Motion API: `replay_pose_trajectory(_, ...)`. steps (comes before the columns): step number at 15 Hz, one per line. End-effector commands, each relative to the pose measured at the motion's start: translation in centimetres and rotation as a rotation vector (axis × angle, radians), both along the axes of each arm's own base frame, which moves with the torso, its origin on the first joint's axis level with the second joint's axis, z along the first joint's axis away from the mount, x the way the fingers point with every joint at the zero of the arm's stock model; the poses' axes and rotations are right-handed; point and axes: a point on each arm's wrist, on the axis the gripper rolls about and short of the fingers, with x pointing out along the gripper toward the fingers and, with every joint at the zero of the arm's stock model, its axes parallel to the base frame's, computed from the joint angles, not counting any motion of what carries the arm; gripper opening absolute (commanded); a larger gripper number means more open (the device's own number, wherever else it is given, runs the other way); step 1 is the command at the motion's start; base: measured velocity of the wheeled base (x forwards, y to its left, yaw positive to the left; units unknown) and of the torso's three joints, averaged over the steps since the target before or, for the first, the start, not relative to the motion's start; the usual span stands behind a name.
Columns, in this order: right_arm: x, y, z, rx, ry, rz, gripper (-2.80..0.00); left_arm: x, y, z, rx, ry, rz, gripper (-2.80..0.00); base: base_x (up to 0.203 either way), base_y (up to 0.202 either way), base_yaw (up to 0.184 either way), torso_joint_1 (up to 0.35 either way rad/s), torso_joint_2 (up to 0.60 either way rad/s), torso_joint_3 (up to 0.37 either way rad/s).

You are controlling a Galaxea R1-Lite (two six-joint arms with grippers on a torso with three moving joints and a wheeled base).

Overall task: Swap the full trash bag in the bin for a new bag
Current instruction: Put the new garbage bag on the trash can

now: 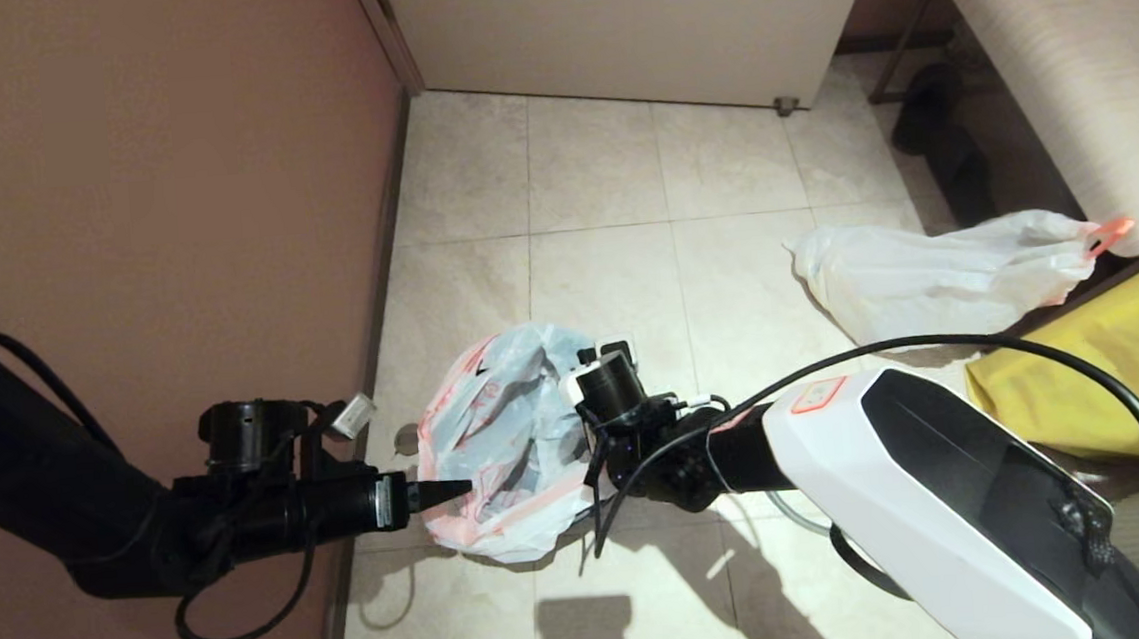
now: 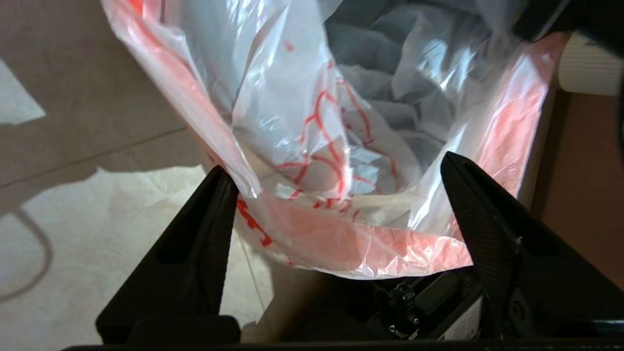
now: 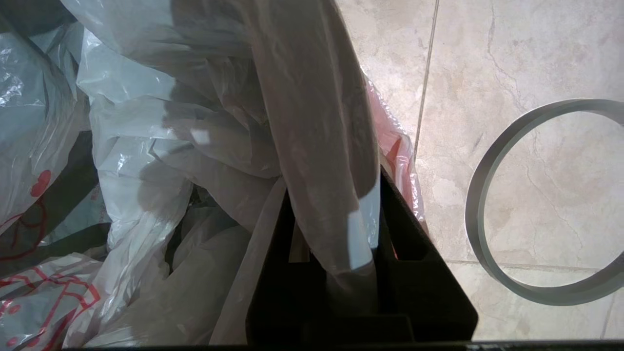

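Printed orange-red and translucent, the new bag [image 1: 498,445] is spread between our two grippers, hiding nearly all of the bin beneath it; only dark patches show through the plastic, so we cannot make out the bin's walls or rim line. Our left gripper [image 2: 336,195] stands with its fingers [image 2: 204,234] wide apart, the bag's orange edge lying between them and brushing the inner face of one finger; whether the other touches the film we cannot tell. Our right gripper [image 3: 336,229] has its fingers [image 3: 409,253] pinched together on a gathered fold of the bag, which runs down between them and covers their tips. Off to the side of those right fingers, a grey hoop [image 3: 492,234] lies flat on the tiled floor [image 1: 600,187], partly cut off by the frame edge. Well beyond both grippers, the full trash bag [image 1: 937,274] lies on the floor with its orange tab against a yellow bag [image 1: 1124,371].
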Motion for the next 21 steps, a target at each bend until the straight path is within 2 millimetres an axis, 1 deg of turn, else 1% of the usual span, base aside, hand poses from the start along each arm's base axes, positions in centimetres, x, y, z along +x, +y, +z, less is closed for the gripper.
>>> replay_pose_trajectory(1, 0.1, -0.1, -0.2, -0.004, 0.002, -0.006, -2.8, -0.4, 0.0, 1.0, -0.008, -0.033, -0.01, 0.0, 0.0, 0.0, 0.0, 0.0, 0.0, 0.0)
replay_pose_trajectory(2, 0.2, -0.2, -0.5, -0.007, 0.006, -0.009, -2.8, -0.7, 0.0, 1.3, -0.016, -0.039, -0.022, -2.8, 0.0, 0.0, 0.0, 0.0, 0.0, 0.0)
replay_pose_trajectory(5, 0.7, -0.7, -1.1, -0.014, 0.013, -0.022, -2.8, -2.0, 0.6, 1.4, 0.029, -0.075, -0.085, -2.8, 0.0, 0.0, 0.0, 0.0, 0.0, 0.0)
replay_pose_trajectory(7, 1.4, -1.3, -1.8, -0.021, 0.022, -0.04, -2.8, -3.2, 1.8, 1.4, 0.089, -0.102, -0.156, -2.8, 0.0, 0.0, 0.0, 0.0, 0.0, 0.0)
replay_pose_trajectory(8, 1.6, -1.6, -1.9, -0.021, 0.022, -0.047, -2.8, -3.7, 2.4, 1.2, 0.11, -0.089, -0.188, -2.8, 0.0, 0.0, 0.0, 0.0, 0.0, 0.0)
replay_pose_trajectory(10, 1.6, -1.6, -1.7, -0.017, 0.017, -0.048, -2.8, -3.7, 3.4, 1.6, 0.133, -0.059, -0.211, -2.8, 0.0, 0.0, 0.0, 0.0, 0.0, 0.0)
replay_pose_trajectory(11, 1.5, -1.5, -1.6, -0.016, 0.016, -0.045, -2.8, -3.7, 3.5, 1.9, 0.132, -0.068, -0.21, -2.8, 0.0, 0.0, 0.0, 0.0, 0.0, 0.0)
replay_pose_trajectory(13, 1.3, -1.1, -1.8, -0.019, 0.019, -0.037, -2.8, -3.9, 3.9, 2.3, 0.133, -0.081, -0.199, -2.8, 0.0, 0.0, 0.0, 0.0, 0.0, 0.0)
replay_pose_trajectory(14, 1.2, -1.1, -1.9, -0.021, 0.021, -0.036, -2.8, -4.3, 4.5, 2.6, 0.121, -0.101, -0.201, -2.8, 0.0, 0.0, 0.0, 0.0, 0.0, 0.0)
replay_pose_trajectory(15, 1.3, -1.1, -2.2, -0.023, 0.024, -0.037, -2.8, -4.5, 4.6, 2.4, 0.13, -0.101, -0.222, -2.8, 0.0, 0.0, 0.0, 0.0, 0.0, 0.0)
replay_pose_trajectory(16, 1.3, -1.1, -2.1, -0.022, 0.022, -0.037, -2.8, -4.2, 4.5, 2.2, 0.128, -0.091, -0.24, -2.8, 0.0, 0.0, 0.0, 0.0, 0.0, 0.0)
replay_pose_trajectory(17, 1.3, -1.1, -2.0, -0.021, 0.021, -0.035, -2.8, -4.1, 3.9, 2.5, 0.105, -0.078, -0.259, -2.8, 0.0, 0.0, 0.0, 0.0, 0.0, 0.0)
replay_pose_trajectory(19, 1.3, -1.2, -1.9, -0.019, 0.019, -0.037, -2.8, -4.3, 2.0, 3.8, -0.009, -0.029, -0.269, -2.8, 0.0, 0.0, 0.0, 0.0, 0.0, 0.0)
replay_pose_trajectory(20, 1.3, -1.1, -1.9, -0.021, 0.019, -0.035, -2.8, -4.1, 0.8, 4.2, -0.061, -0.011, -0.268, -2.8, 0.0, 0.0, 0.0, 0.0, 0.0, 0.0)
replay_pose_trajectory(21, 1.2, -1.1, -1.8, -0.019, 0.019, -0.035, -2.8, -3.6, 0.2, 4.4, -0.09, -0.025, -0.256, -2.8, 0.0, 0.0, 0.0, 0.0, 0.0, 0.0)
